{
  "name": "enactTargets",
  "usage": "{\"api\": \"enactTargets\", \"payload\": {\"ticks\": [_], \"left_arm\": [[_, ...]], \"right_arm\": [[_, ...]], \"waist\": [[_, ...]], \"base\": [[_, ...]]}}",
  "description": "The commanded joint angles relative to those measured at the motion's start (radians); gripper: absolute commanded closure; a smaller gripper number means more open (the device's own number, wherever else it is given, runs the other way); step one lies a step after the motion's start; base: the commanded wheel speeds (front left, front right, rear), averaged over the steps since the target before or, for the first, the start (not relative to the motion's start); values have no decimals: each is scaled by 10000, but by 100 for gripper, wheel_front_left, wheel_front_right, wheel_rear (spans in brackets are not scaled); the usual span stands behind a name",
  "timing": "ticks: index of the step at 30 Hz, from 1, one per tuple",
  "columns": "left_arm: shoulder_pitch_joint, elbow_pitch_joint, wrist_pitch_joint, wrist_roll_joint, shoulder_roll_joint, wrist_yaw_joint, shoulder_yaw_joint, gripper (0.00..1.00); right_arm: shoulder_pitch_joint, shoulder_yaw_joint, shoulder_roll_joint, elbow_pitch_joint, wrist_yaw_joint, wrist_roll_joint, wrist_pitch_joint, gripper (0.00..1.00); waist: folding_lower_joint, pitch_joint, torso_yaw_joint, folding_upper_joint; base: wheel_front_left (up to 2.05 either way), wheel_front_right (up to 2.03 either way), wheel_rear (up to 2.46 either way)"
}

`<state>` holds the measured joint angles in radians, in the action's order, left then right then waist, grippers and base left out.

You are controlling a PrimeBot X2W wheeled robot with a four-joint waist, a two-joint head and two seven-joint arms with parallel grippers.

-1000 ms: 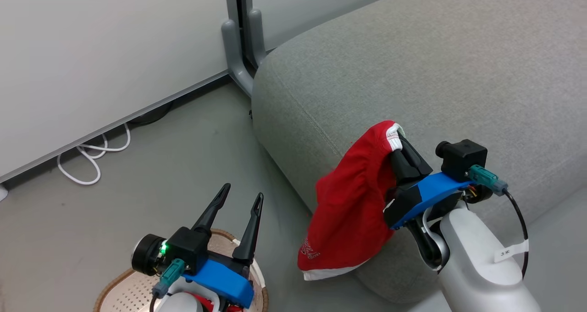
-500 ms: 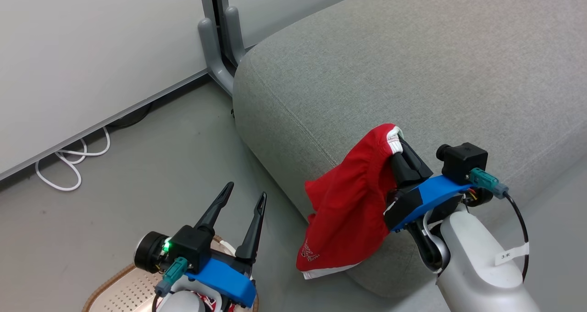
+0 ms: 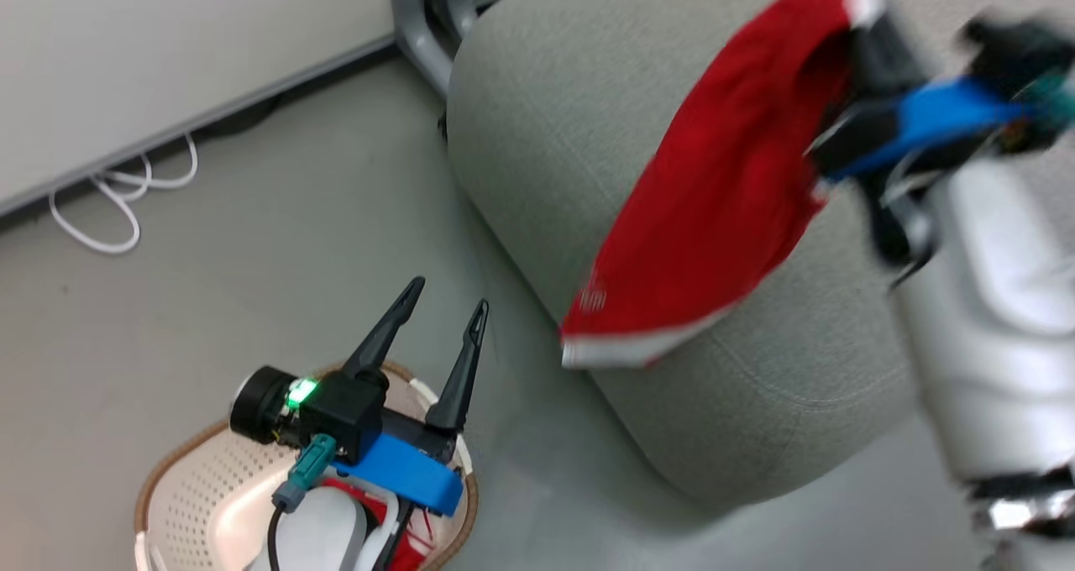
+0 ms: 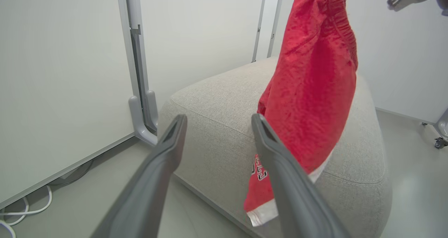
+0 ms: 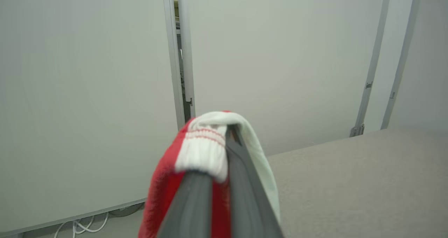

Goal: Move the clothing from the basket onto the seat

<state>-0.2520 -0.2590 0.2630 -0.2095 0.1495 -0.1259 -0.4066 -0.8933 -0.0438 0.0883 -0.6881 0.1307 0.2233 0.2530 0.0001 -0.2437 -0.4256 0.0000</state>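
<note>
Okay, we should carry the red garment (image 3: 722,193) further in over the seat (image 3: 588,92) before releasing, since its hem hangs at the cushion's front edge. Our right end effector (image 5: 227,140) is clamped on the white waistband, with the cloth dangling below. The left end effector (image 3: 448,295) is spread and empty above the basket (image 3: 189,495).

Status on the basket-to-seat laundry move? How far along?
Done: one red garment is out of the basket, none lying on the seat yet. In hand: right gripper shut on that garment, which hangs by the seat's corner. To do: release it there, then fetch the second red garment in the basket under the open left gripper.
</note>
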Motion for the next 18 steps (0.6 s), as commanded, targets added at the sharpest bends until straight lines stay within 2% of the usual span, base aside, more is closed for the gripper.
{"api": "enactTargets", "payload": {"ticks": [1, 8, 14, 18], "left_arm": [[-228, 53, 27, 38, 56, -76, -46, 0], [-1022, 334, 27, 137, 383, -76, -343, 0], [-1744, 674, 27, 269, 708, -76, -668, 0], [-2167, 902, 27, 268, 920, -76, -797, 0]], "right_arm": [[-256, 145, 158, 13, 1, -31, -6, 100], [-2298, 1954, 1363, 602, 1, -418, -336, 100], [-3227, 3160, 2424, 1049, 1, -899, -644, 100], [-3540, 4077, 2911, 1185, 1, -1067, -516, 100]], "waist": [[-1, -514, 329, 0], [-1, -1926, 985, 0], [-1, -3115, 1502, 0], [-1, -3709, 1716, 0]], "base": [[0, 0, 0], [0, 0, 0], [0, 0, 0], [0, 0, 0]]}}
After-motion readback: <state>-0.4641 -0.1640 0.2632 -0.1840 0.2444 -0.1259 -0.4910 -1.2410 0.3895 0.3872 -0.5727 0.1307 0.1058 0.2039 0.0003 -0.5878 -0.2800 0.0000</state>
